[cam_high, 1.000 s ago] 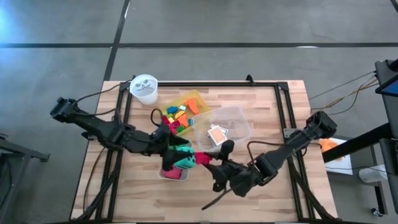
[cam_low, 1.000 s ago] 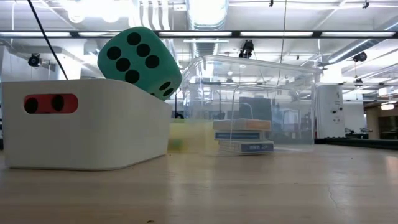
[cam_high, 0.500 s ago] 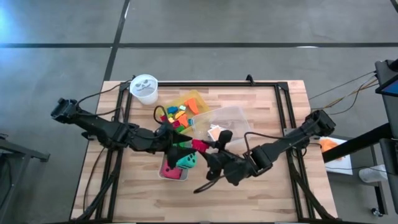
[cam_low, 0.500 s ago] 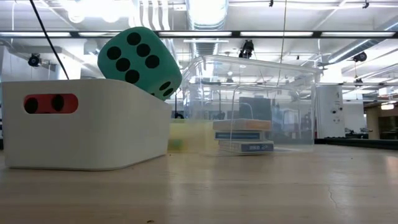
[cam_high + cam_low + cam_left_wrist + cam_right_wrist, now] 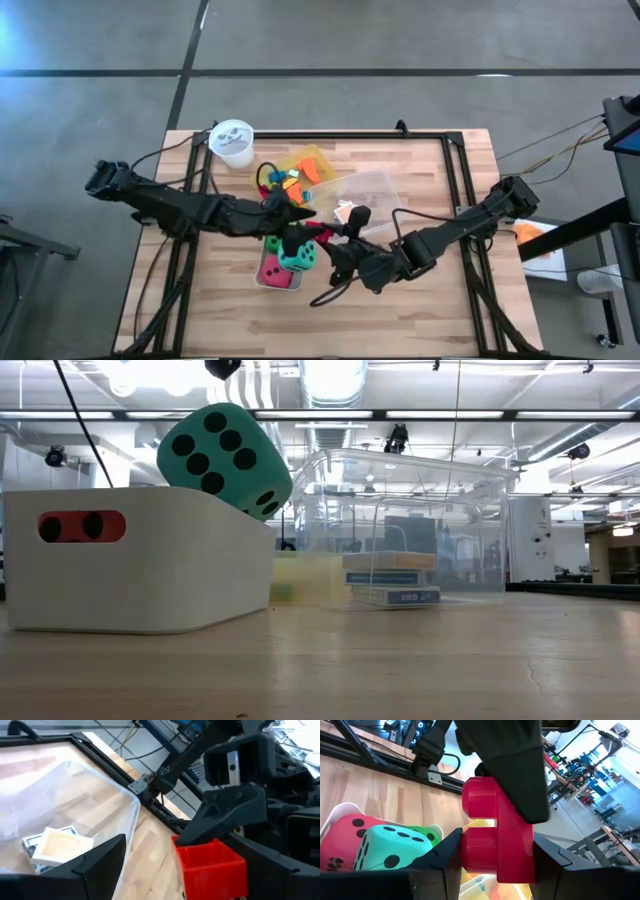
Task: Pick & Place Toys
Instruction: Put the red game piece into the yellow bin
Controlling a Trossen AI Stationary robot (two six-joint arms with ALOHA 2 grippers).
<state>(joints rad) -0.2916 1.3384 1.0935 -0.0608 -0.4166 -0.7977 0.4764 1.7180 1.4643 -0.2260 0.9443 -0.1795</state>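
R gripper (image 5: 335,240) clamps red block (image 5: 492,837), just at 3 o'clock of white bin (image 5: 262,280) holding dice (image 5: 297,254). L gripper (image 5: 300,225) open, empty, v. close. Risk: arms collide, block drops outside bin.

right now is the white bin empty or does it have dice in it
Not empty. The white bin holds the teal die, a red die and a green die.

Red block (image 5: 492,840) held aloft above teal die (image 5: 395,850), red die (image 5: 347,837), seemingly green die (image 5: 427,836).
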